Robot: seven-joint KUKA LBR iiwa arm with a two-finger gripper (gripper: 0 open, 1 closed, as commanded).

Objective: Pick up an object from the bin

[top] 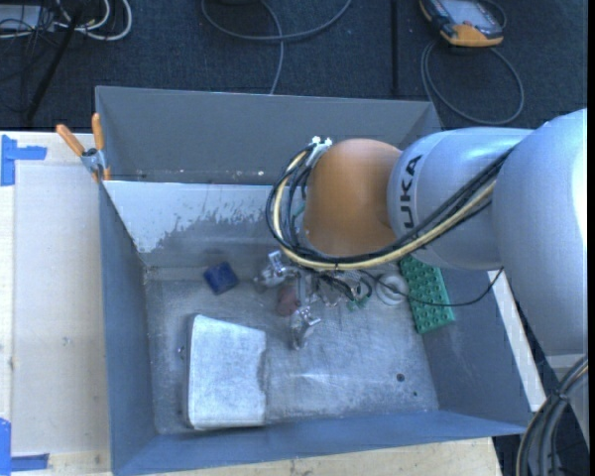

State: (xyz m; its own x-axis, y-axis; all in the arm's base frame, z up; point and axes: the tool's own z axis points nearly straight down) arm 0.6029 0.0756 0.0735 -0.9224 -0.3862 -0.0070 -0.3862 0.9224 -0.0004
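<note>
Small blue block (219, 277) at the back left — white cloth (226, 370) flat before it.

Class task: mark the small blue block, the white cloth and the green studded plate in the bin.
blue block (219, 278), camera view, its top face.
white cloth (226, 370), camera view, its middle.
green studded plate (428, 296), camera view, its studded face.
</note>
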